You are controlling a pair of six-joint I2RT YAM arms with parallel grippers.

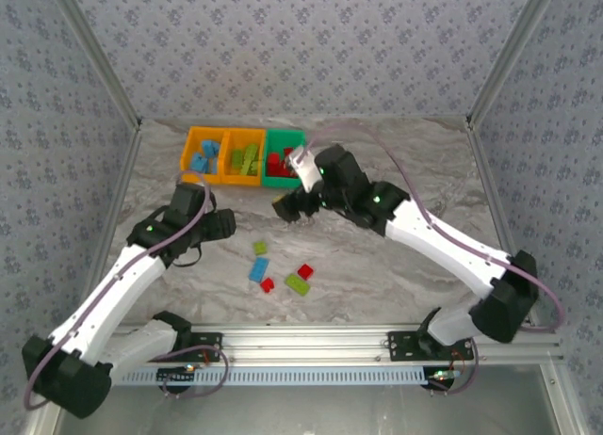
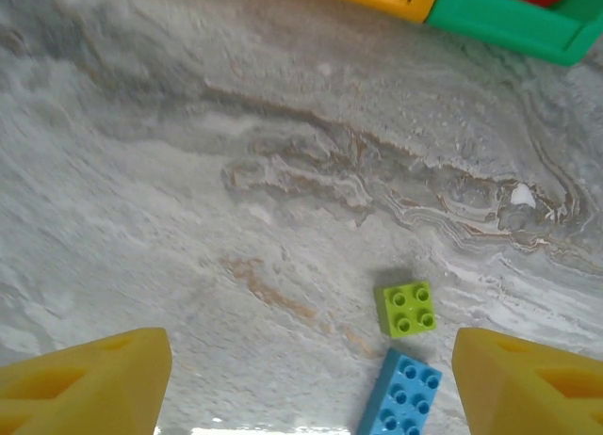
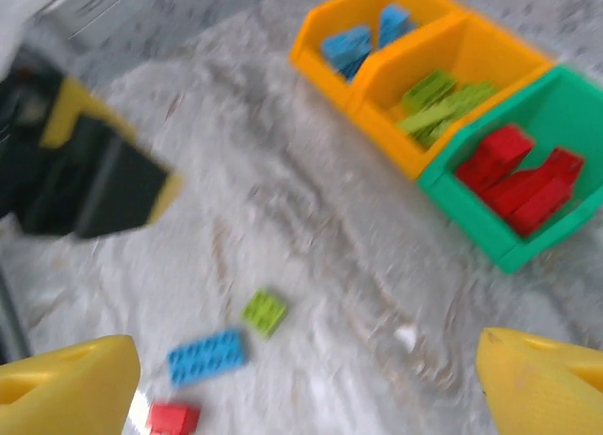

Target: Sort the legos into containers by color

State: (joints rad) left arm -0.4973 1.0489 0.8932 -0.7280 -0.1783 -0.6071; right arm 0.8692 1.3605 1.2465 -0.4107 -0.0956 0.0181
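Five legos (image 1: 258,270) lie loose in the middle of the marble counter (image 1: 396,265) — two lime, two red, one blue. At the far side the three joined containers (image 1: 245,131) hold blue, lime and red bricks apart. Near a lime brick (image 2: 407,309) and a blue brick (image 2: 400,399) the left pincer (image 2: 311,364) hangs released; the right pincer (image 3: 306,378) is released too — empty.
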